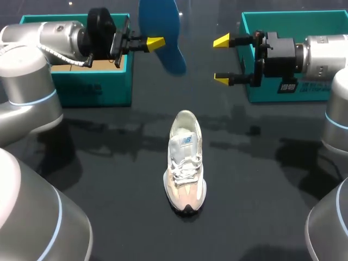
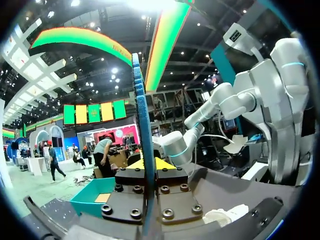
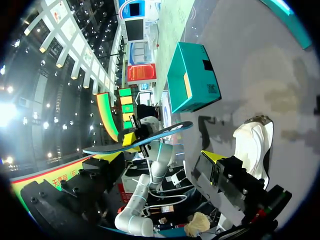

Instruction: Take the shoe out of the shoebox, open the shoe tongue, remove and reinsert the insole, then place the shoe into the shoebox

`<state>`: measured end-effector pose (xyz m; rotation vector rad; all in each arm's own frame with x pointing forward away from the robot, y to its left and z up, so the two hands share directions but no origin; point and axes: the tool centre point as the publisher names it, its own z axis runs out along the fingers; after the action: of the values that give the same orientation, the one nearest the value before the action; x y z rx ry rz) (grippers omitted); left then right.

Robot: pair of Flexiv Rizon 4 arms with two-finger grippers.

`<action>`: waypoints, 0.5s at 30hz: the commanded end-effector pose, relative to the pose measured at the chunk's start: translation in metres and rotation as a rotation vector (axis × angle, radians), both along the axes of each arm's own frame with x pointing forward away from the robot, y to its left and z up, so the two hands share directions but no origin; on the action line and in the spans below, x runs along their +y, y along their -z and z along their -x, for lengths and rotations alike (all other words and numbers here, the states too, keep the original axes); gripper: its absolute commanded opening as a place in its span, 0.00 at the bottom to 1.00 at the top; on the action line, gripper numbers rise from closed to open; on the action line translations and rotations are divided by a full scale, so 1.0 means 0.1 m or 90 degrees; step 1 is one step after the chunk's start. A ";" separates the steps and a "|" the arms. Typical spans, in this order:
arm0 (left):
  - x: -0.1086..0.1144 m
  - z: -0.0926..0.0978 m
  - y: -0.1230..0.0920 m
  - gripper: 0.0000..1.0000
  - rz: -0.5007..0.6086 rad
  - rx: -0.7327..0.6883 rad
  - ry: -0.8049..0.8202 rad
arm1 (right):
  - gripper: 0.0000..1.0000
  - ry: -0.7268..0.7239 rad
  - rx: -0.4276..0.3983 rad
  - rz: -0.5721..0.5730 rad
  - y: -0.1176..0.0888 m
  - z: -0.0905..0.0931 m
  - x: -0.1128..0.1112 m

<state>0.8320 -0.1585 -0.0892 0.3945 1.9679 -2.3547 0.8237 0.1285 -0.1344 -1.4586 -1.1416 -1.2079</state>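
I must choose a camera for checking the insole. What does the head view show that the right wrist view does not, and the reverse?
Only the head view: most of the second box by the right gripper. Only the right wrist view: the insole edge-on, a thin curved strip. Both: the right gripper's two fingers apart, the shoe upright on the table, the left box, and the left gripper holding the insole in the air.

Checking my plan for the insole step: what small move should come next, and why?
Probably lower the left gripper, shut on the flat blue insole, toward the white-and-beige sneaker standing on the black table; the right gripper hangs open nearby.
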 end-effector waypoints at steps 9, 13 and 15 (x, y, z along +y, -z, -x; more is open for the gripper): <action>0.01 0.06 0.02 0.00 0.022 -0.227 -0.021 | 1.00 0.001 0.001 0.002 0.00 0.00 0.01; 0.00 0.09 0.03 0.00 -0.010 -0.317 -0.017 | 1.00 0.001 0.001 0.002 0.00 0.00 0.01; 0.00 0.10 0.02 0.00 -0.011 -0.352 -0.021 | 1.00 0.001 0.001 0.002 0.00 0.00 0.01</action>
<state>0.8217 -0.1603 -0.0957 0.8238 1.7339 -1.9956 0.8234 0.1286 -0.1344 -1.4593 -1.1410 -1.2079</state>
